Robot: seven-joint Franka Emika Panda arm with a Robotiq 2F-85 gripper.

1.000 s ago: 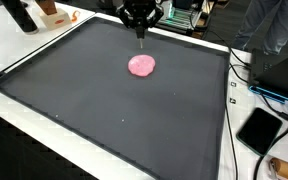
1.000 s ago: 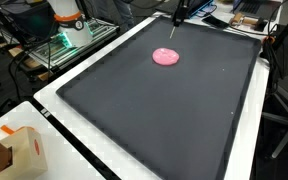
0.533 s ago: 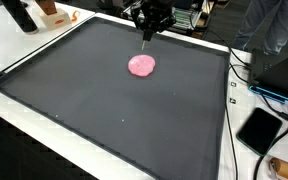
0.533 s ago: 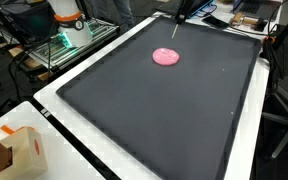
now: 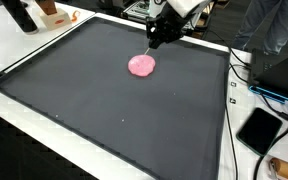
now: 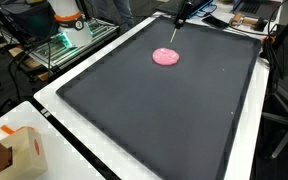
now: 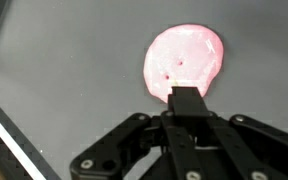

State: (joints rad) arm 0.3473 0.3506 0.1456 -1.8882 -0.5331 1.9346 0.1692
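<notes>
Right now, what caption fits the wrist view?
Gripper shut on a light rod pointing at a pink disc on a black mat.

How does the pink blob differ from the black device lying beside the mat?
The pink blob is round with soft edges; the black device is rectangular with straight edges. The blob lies on the dark mat, close to the gripper; the device lies off it on the white table. Both lie flat.

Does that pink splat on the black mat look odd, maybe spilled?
The pink blob lies flat, smooth-edged on the black mat, a small dent on top, by the gripper and its thin stick. Looks squashed, not spilled.
</notes>
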